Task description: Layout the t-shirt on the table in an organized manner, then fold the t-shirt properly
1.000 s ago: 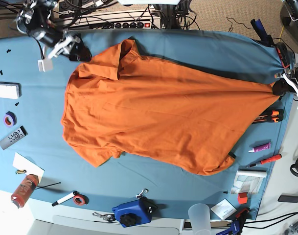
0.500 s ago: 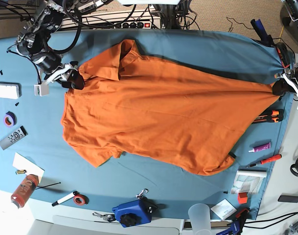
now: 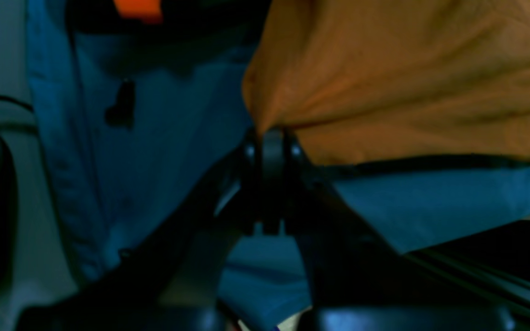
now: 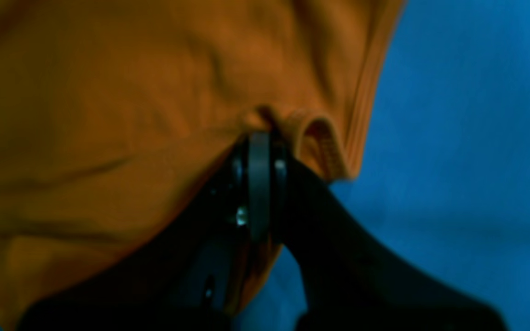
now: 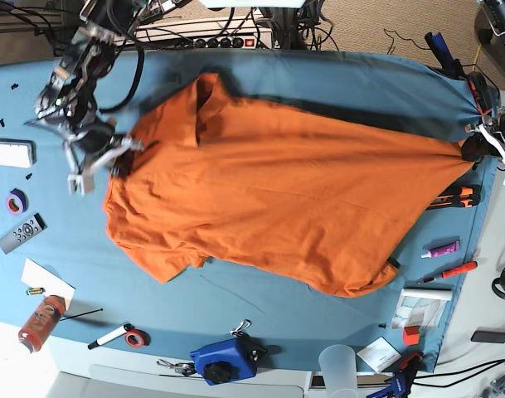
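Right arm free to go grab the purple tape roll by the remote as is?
Probably not yet. The right tool is shut on the t-shirt at its shoulder edge. The purple tape roll lies nearby with bare table between, but it must release first.

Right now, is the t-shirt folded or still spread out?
Spread, not folded: the t-shirt lies open across the table, stretched between the right gripper and left gripper.

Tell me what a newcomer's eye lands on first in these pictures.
The bright orange t-shirt sprawls across the middle of the blue-covered table, stretched taut between two arms. The right gripper is shut on its sleeve edge, the left gripper on its hem at the opposite end. Small tools litter the table's edges.
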`<state>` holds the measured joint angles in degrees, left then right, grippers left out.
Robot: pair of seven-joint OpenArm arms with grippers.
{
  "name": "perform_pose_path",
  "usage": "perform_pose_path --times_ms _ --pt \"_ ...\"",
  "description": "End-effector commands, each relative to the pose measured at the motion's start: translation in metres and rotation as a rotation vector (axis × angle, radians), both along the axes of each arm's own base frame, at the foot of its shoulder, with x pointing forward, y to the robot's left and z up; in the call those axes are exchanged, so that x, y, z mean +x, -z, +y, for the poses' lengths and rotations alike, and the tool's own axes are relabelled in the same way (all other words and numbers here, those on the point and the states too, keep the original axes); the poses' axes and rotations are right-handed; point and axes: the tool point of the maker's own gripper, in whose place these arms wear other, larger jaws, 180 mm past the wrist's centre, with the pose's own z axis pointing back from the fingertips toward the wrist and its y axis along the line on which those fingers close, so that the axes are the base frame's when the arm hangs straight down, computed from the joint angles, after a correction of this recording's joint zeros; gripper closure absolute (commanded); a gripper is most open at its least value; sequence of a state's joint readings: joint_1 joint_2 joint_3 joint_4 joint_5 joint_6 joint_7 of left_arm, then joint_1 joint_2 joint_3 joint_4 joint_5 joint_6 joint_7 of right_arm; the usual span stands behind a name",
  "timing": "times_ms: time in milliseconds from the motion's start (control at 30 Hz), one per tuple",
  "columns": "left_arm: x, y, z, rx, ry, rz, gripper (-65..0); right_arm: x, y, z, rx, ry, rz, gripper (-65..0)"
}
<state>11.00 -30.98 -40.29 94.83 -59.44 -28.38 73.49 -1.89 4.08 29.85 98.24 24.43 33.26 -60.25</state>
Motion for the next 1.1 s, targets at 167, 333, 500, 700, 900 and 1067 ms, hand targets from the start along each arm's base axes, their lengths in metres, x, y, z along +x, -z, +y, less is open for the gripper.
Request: perform_pose_path --times_ms 167,333,500,700,900,1067 --pt "0.006 -0.014 0.005 0.016 0.005 -0.041 0.0 0.058 -0.069 -0.056 -0.135 0.05 -0.175 0.0" --pt "0.006 -0.014 0.004 0.007 0.006 -0.039 0.0 0.093 -0.07 -0.088 -0.062 0.094 -0.175 0.0" --pt "0.009 -0.021 -0.005 -0.05 0.018 -0.071 0.0 0.126 -0.066 -0.086 0.085 0.102 -0.164 0.0" --pt "0.008 -0.02 -0.005 -0.049 0.019 -0.068 0.0 0.136 -0.082 -0.053 0.214 -0.049 -0.153 -17.4" --pt "0.008 -0.019 -0.007 -0.054 0.02 -0.07 0.0 0.137 -0.132 -0.03 0.413 -0.181 -0.232 -20.2" --pt "0.003 -0.01 -0.015 -0.086 0.013 -0.056 0.0 0.121 -0.14 -0.047 0.505 -0.157 -0.307 -20.2"
